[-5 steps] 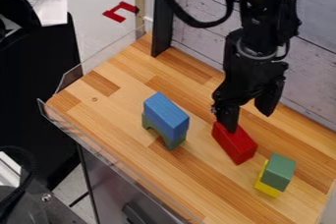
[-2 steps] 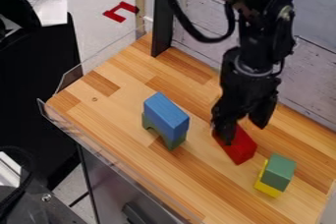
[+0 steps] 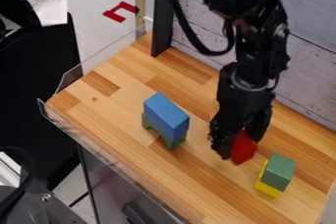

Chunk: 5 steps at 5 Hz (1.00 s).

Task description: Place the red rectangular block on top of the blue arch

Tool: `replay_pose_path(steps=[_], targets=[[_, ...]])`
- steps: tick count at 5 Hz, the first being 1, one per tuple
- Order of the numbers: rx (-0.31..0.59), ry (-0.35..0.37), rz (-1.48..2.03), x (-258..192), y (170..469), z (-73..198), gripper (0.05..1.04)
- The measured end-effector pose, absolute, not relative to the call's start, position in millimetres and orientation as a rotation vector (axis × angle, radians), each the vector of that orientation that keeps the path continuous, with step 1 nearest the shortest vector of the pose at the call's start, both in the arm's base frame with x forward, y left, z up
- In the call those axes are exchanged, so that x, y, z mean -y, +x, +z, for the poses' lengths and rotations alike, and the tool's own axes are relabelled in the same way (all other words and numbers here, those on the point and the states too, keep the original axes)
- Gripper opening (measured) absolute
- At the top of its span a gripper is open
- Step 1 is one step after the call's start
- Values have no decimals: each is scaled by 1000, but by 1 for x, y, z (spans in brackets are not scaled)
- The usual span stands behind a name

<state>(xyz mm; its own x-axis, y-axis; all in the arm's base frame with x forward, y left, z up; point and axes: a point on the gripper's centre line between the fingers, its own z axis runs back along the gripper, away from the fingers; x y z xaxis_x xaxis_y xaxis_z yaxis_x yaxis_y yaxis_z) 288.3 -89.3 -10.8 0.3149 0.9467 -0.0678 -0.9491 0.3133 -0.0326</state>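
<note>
"Where's the red block [image 3: 242, 152]?"
"On the wooden table [image 3: 101, 107], right at the gripper [image 3: 240, 148], near the touching green [image 3: 279, 171] and yellow [image 3: 267, 186] blocks."
"Held?"
"The gripper is wide open, but I can't tell if it's holding it."
"The blue block [image 3: 166, 115]?"
"Atop the green arch [image 3: 175, 142]."
"And around?"
"Pale plank wall [image 3: 308, 66], black post [image 3: 163, 16], red shape [image 3: 118, 13] over the grey floor [image 3: 92, 36]."

A wooden tabletop [image 3: 111, 107] carries a green arch [image 3: 173, 143], red block [image 3: 243, 149] and yellow block [image 3: 267, 188]
</note>
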Motion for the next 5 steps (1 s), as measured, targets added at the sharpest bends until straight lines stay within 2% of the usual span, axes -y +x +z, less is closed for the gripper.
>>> replay_pose_path(steps=[2,3,4,5], targets=[[-61,-58,1258,86,284,-23,967],[-52,-66,1273,81,282,-27,669],[-43,-62,1278,75,278,-24,595],[-10,-76,1296,70,274,-12,595]])
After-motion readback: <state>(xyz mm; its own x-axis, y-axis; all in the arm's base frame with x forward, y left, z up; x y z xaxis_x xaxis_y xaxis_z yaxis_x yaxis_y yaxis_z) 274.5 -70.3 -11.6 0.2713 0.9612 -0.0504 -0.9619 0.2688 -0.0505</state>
